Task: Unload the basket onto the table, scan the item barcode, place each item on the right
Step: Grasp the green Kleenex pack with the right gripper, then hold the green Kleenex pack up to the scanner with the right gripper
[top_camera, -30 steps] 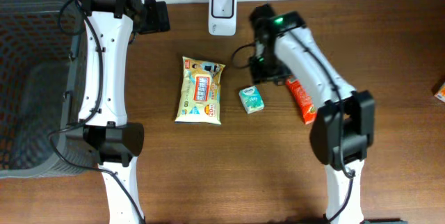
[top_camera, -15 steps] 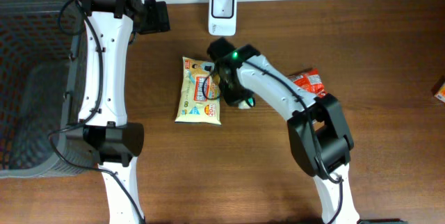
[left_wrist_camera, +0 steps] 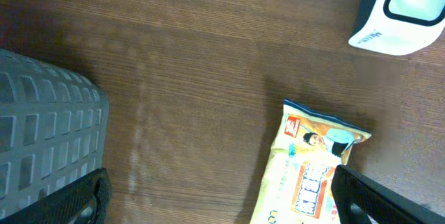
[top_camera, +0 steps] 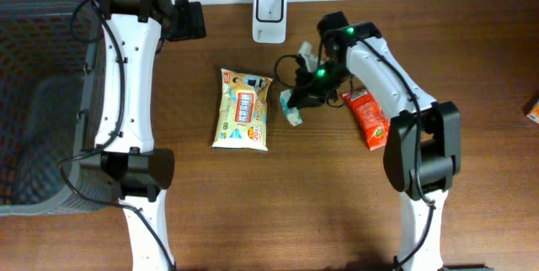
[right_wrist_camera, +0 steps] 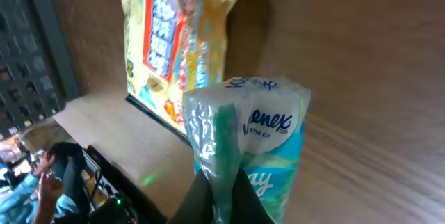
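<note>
My right gripper (top_camera: 297, 100) is shut on a teal-and-white Kleenex tissue pack (top_camera: 292, 113), pinching its plastic edge. In the right wrist view the pack (right_wrist_camera: 259, 137) hangs in front of the dark fingers (right_wrist_camera: 240, 197), tilted above the table. The white barcode scanner (top_camera: 269, 4) stands at the back edge, beyond the pack. A yellow wipes packet (top_camera: 242, 108) lies flat just left of the held pack. My left gripper (top_camera: 190, 20) hovers open at the back left, its fingertips (left_wrist_camera: 90, 195) wide apart with nothing between them; its view shows the scanner (left_wrist_camera: 403, 5) and the yellow packet (left_wrist_camera: 313, 179).
A red snack packet (top_camera: 368, 117) lies right of my right gripper. A grey mesh basket (top_camera: 42, 94) fills the left side of the table. A small orange item (top_camera: 533, 108) sits at the far right edge.
My right gripper closed on the tissue pack and raised it off the table, carrying it a little left toward the yellow packet. The left arm has not moved.
</note>
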You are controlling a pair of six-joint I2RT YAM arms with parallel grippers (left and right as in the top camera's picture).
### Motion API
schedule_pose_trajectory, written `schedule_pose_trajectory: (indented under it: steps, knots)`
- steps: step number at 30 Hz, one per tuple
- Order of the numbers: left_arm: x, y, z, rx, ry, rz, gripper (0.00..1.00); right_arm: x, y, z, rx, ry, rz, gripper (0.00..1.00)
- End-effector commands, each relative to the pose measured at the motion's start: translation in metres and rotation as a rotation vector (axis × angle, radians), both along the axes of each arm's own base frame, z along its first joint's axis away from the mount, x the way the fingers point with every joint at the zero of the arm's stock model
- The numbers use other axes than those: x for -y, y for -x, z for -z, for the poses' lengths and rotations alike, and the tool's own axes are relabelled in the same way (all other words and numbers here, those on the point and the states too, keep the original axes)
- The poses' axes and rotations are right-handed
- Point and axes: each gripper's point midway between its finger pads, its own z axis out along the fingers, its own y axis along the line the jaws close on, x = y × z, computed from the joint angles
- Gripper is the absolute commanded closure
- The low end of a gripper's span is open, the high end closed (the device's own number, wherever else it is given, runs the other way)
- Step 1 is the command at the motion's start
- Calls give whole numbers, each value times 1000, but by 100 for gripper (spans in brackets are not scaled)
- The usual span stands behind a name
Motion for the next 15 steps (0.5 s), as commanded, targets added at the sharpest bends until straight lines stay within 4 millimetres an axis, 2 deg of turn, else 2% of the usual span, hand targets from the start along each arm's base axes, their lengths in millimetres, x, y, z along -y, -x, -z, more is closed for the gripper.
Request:
schedule_pose_trajectory:
  steps: [1,3,4,5,6,7,8,9,11,13,14,15]
  knots:
    - [-1,0,0,2,-2,-11,1,3,-13,-4,37,-180,29,96]
    - [-1,0,0,2,-2,-11,1,-4,-13,1,30,-419,54,96]
    - [-1,0,0,2,-2,-11,1,1,-9,17,-15,-486,114,95]
    - [-1,0,0,2,-2,-11,1,8,-4,35,-63,-482,173,92]
    - [-1,0,0,2,-2,-11,1,19,0,54,-100,-441,233,86]
    - [-1,0,0,2,-2,-11,1,42,0,84,-108,-269,307,78]
    - [-1,0,0,2,-2,-11,1,84,0,106,-111,-40,372,70]
    - [-1,0,0,2,-2,-11,1,95,-3,99,-92,-5,344,60]
    - [-1,0,0,2,-2,-11,1,113,-15,62,-51,107,271,49]
    - [-1,0,0,2,-2,-11,1,101,-20,25,-8,114,181,47]
    - [-1,0,0,2,-2,-11,1,90,-20,22,3,112,156,48]
    - [-1,0,0,2,-2,-11,1,72,-14,28,1,111,115,57]
